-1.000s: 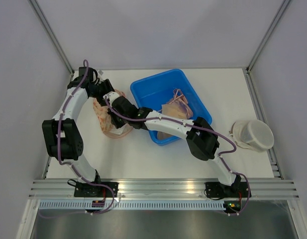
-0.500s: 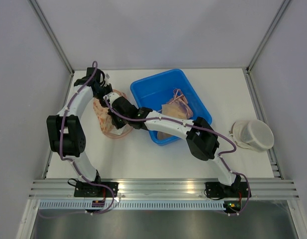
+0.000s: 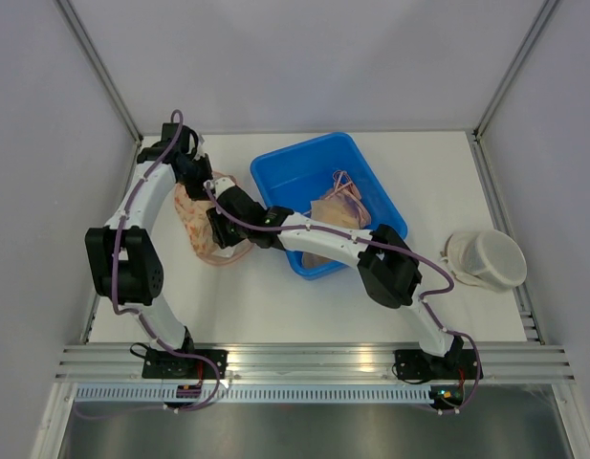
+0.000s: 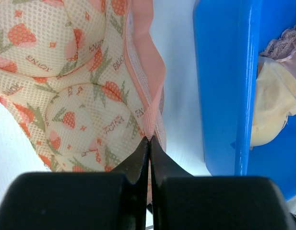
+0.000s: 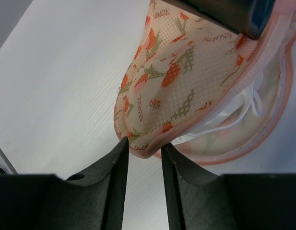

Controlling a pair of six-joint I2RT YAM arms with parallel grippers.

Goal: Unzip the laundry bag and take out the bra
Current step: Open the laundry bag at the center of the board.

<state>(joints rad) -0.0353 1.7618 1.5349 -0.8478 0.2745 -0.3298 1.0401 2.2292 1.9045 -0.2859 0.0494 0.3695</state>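
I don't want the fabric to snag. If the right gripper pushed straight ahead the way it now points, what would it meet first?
The strawberry-print laundry bag. Its pink-trimmed edge sits between the right gripper's parted jaws, so contact would likely be almost immediate, though the exact depth is unclear.

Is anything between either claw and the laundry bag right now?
Nothing visible. The left claw is shut on the laundry bag's pink zipper edge, and the right claw's parted fingers straddle another part of its rim. The blue bin sits off to the side.
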